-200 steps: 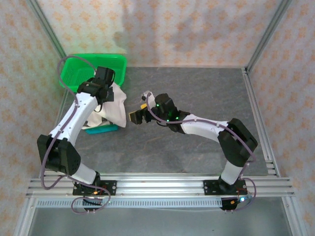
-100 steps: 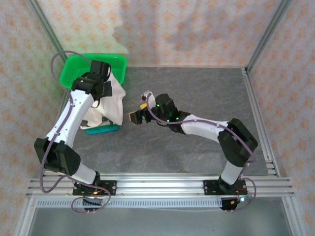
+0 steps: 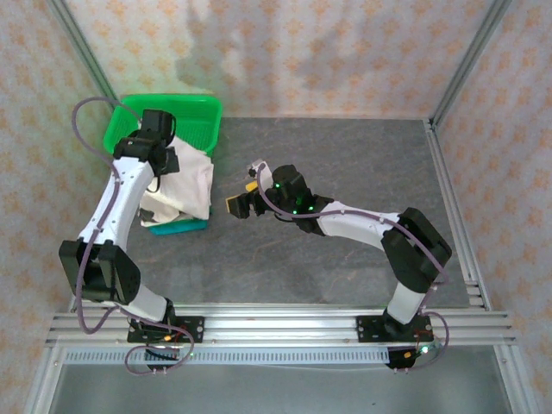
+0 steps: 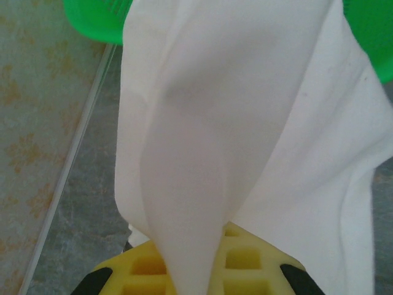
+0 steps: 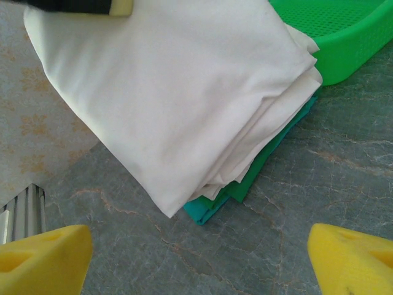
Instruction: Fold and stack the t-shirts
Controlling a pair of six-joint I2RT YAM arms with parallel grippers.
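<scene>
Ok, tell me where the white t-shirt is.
In the top view the white t-shirt hangs at the far left of the table, held by the left hand, in front of the green basket and over a teal cloth.

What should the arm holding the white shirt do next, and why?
Probably lay the white t-shirt down on the pile and let it go. The left jaws pinch it, and it drapes against a folded pile beside the green basket.

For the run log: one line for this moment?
left claw: shut on white t-shirt, by green basket | right claw: open, over table
</scene>
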